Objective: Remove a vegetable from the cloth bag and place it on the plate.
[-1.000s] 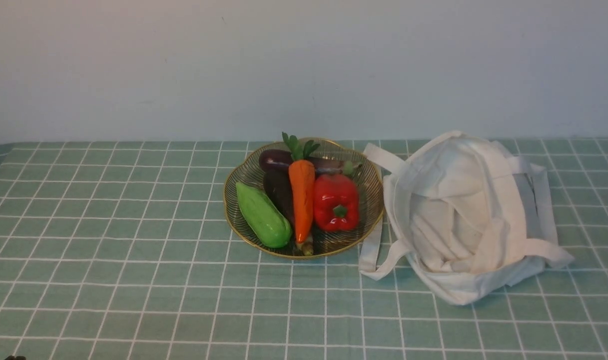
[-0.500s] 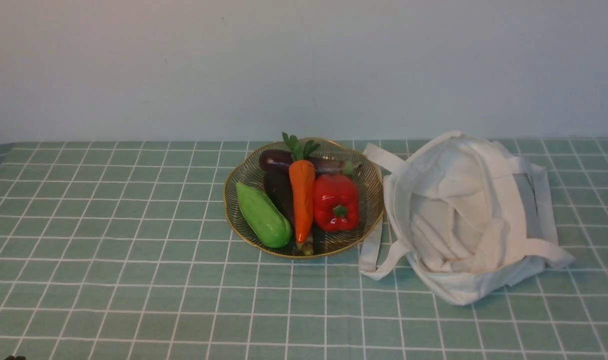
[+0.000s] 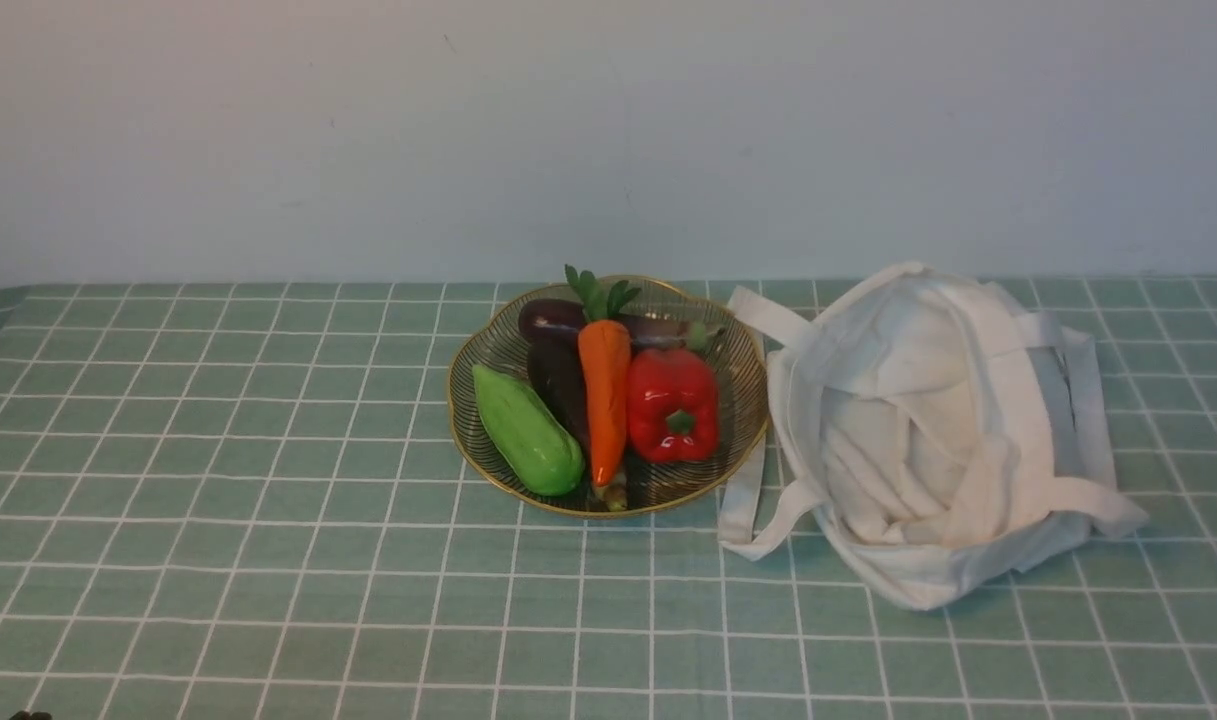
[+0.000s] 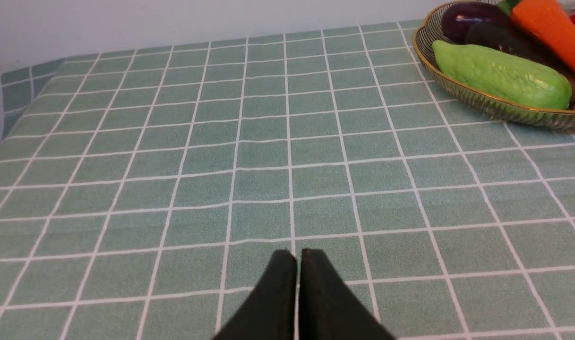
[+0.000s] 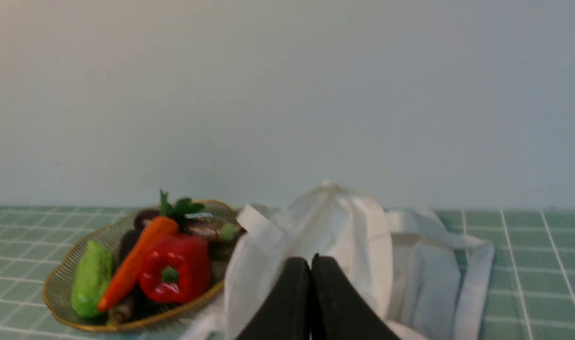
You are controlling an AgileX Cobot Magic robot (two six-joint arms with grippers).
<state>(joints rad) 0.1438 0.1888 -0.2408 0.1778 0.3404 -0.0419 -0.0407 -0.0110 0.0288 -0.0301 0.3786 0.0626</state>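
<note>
The orange carrot (image 3: 605, 398) with its green top lies in the gold wire plate (image 3: 743, 385) at the table's middle. It also shows in the left wrist view (image 4: 549, 28) and the right wrist view (image 5: 135, 257). The white cloth bag (image 3: 928, 430) lies slumped just right of the plate, its straps spread out. My left gripper (image 4: 297, 257) is shut and empty, low over bare cloth well short of the plate (image 4: 514, 109). My right gripper (image 5: 310, 261) is shut and empty, facing the bag (image 5: 334, 245). Neither gripper shows in the front view.
The plate also holds a light green gourd (image 3: 525, 430), a red bell pepper (image 3: 673, 403) and two dark eggplants (image 3: 558, 320). A green checked cloth (image 3: 268, 560) covers the table. A pale wall (image 3: 608, 130) stands behind.
</note>
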